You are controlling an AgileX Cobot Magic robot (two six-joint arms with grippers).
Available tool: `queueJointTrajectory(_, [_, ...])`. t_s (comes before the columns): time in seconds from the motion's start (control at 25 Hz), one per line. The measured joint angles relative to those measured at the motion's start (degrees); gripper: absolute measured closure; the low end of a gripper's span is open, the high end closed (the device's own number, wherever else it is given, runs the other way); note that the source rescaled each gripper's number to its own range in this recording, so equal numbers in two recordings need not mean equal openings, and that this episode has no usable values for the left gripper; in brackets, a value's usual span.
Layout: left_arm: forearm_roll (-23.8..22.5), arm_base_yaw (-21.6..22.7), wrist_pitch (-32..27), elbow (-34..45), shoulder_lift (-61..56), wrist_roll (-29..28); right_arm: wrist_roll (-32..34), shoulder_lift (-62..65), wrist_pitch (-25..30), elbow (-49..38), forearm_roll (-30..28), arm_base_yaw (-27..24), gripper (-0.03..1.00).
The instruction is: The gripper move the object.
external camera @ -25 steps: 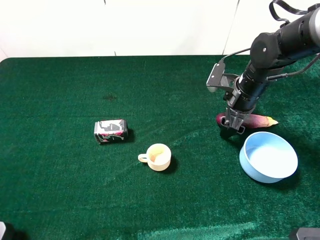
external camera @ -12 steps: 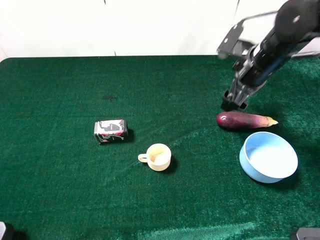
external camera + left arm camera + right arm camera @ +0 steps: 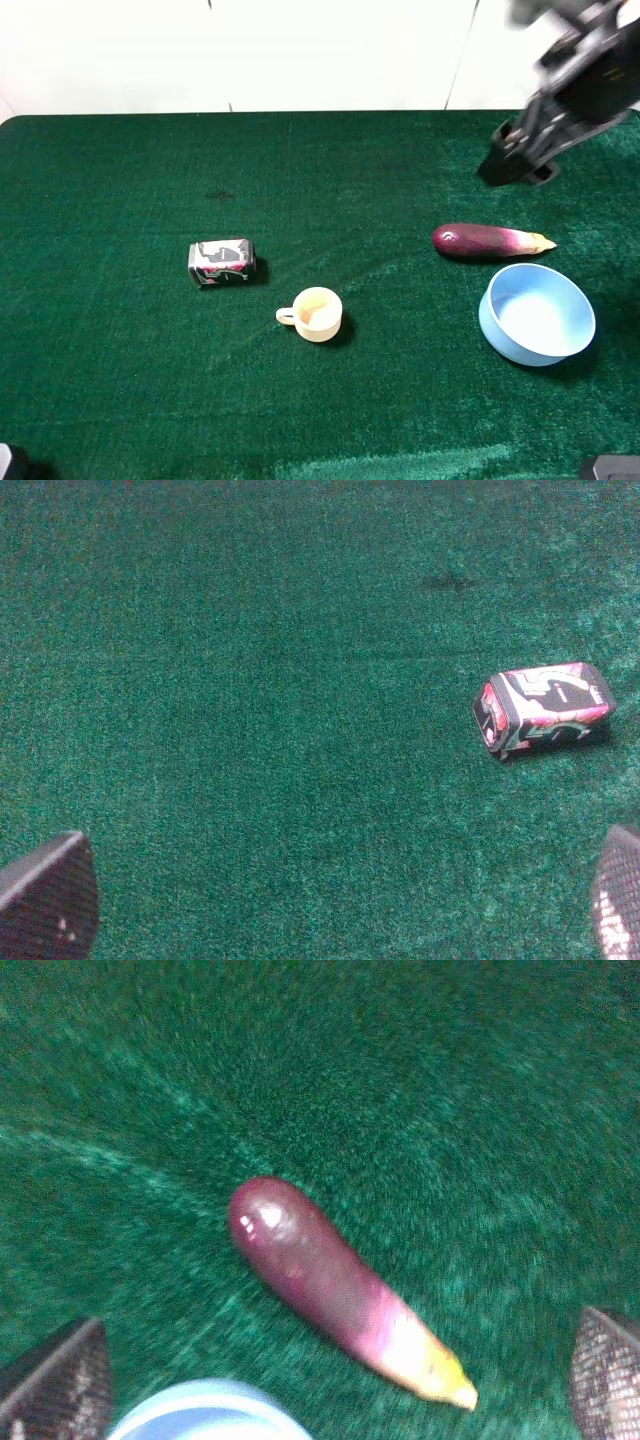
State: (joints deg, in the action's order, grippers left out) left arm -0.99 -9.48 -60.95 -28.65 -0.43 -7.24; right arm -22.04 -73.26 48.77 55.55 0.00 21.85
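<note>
Right claw: the gripper (image 3: pixel 517 167) hangs blurred in the air, up near the far right of the table (image 3: pixel 120 400); in the right wrist view its two fingertips (image 3: pixel 55 1390) sit at opposite edges of the picture, so the jaws are spread wide, with nothing between them.

Eggplant: the object (image 3: pixel 490 241) lies flat on the green cloth below and nearer than the claw, clear of it, rounded purple end toward the middle of the table and yellowish tip (image 3: pixel 450 1385) pointing outward.

Blue bowl: the bowl (image 3: pixel 537 314) sits just beyond the eggplant from the claw, close beside it, though I cannot tell whether they touch.

Left claw: only its two pad corners (image 3: pixel 45 900) show in the left wrist view, well apart, holding nothing.

Step in hand: I'd judge the eggplant is out of the grip and resting; whether that is its final place, I cannot say.

Next move: if it must go further, the claw needs to drop straight down, jaws across the fat middle; glossy skin may slip.

Writing: the small can (image 3: pixel 221 261), far off to the claw's side, carries pink, white and green print (image 3: pixel 545 705), but no word is legible.

Cup: the cream cup (image 3: pixel 313 314) stands near the can, plain, no marking.
</note>
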Motion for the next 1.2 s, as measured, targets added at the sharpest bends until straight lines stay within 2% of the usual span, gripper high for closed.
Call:
queueJointTrajectory(0.24, [-0.1, 0.0, 0.0, 0.0, 0.0, 0.0, 8.3, 19.1, 6.7, -5.5, 0.3, 0.0, -0.03])
queueJointTrajectory(0.48, [-0.1, 0.0, 0.0, 0.0, 0.0, 0.0, 13.5, 43.2, 12.0, -15.5, 0.9, 0.0, -0.03])
queueJointTrajectory(0.68, [-0.1, 0.0, 0.0, 0.0, 0.0, 0.0, 16.0, 60.0, 16.2, -18.5, 3.5, 0.0, -0.03])
queueJointTrajectory(0.92, [-0.1, 0.0, 0.0, 0.0, 0.0, 0.0, 15.8, 71.9, 16.5, -18.7, 4.2, 0.0, -0.03])
queueJointTrajectory(1.2, [-0.1, 0.0, 0.0, 0.0, 0.0, 0.0, 13.1, 73.6, 11.3, -22.2, 4.9, 0.0, -0.03])
